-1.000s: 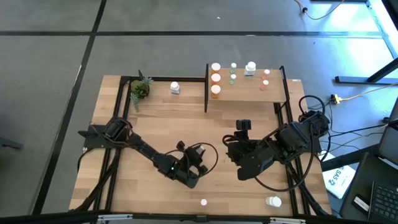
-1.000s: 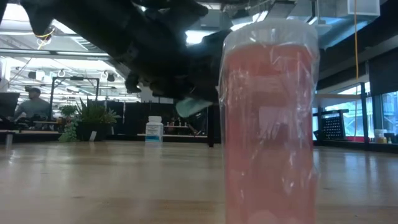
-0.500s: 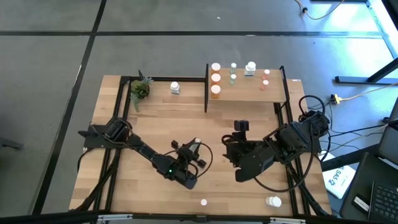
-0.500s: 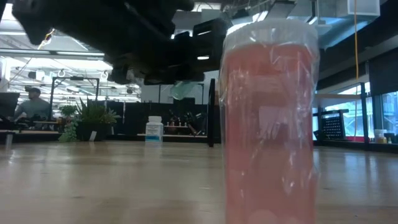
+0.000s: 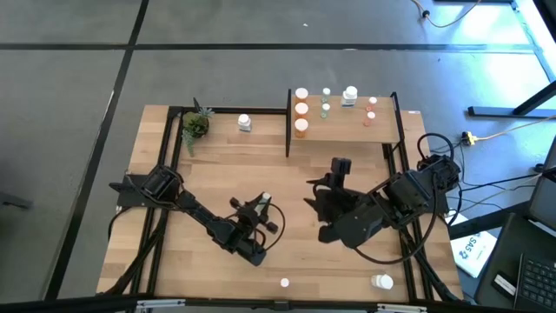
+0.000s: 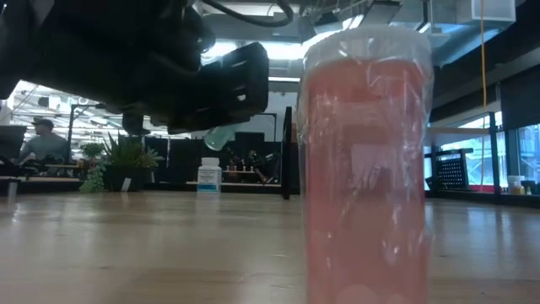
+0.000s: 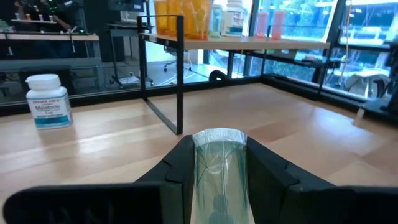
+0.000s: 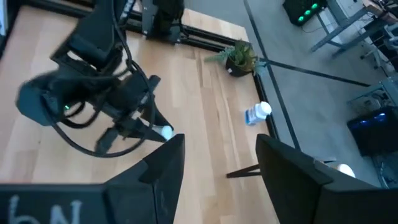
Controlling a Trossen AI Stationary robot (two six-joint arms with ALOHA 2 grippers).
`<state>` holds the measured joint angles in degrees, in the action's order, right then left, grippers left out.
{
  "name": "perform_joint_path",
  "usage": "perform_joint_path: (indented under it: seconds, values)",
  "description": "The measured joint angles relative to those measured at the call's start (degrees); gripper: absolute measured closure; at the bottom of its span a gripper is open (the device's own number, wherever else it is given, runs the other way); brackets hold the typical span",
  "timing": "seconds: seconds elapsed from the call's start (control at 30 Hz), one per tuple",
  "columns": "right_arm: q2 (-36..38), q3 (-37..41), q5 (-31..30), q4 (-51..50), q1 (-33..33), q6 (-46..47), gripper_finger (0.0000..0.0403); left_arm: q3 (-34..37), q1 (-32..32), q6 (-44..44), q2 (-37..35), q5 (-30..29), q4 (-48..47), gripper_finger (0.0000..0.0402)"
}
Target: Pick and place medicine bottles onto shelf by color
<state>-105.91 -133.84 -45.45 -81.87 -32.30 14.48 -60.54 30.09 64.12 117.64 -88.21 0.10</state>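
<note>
Low view is showing a pinkish bottle (image 6: 367,169) blocking much; left gripper (image 7: 217,163) jaws are clamping a green bottle (image 7: 219,168); right gripper (image 8: 214,163) jaws are standing apart, empty.

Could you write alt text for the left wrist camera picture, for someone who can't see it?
The left gripper holds a pale green bottle between two dark fingers. Beyond, a white bottle stands on the wooden table, and a raised shelf carries orange and pinkish bottles.

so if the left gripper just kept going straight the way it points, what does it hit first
Probably the shelf. The left gripper, shut on a green bottle, faces its black front post across bare table; depth is hard to judge. The white bottle sits off to one side.
</note>
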Motion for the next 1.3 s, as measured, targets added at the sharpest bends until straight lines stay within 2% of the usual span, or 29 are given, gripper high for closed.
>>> perform_joint_path:
  seconds: [0.17, 0.63, 0.9, 1.13, 1.3]
  values:
    - [-0.02, 0.0, 0.02, 2.61, 0.03, 0.07, 0.0202, 0.64, 0.08, 1.79, 0.95, -1.71, -0.05, 0.0305]
    - [-0.02, 0.0, 0.02, 5.95, 0.03, 0.05, 0.0202, 0.62, 0.11, 3.3, 3.28, -1.91, 0.63, 0.0305]
    - [-0.02, 0.0, 0.47, 5.97, 0.03, 0.08, 0.0202, 0.6, 1.32, -1.71, 3.28, 2.05, 0.86, 0.0305]
    - [-0.02, 0.0, 4.98, 6.69, 0.03, 0.19, 0.0202, 0.6, 3.96, -1.88, 3.28, 2.32, 0.96, 0.0305]
    - [-0.02, 0.0, 5.15, 7.51, 0.02, -0.27, 0.0202, 0.53, 5.55, -3.25, 1.69, 4.1, 0.93, 0.0305]
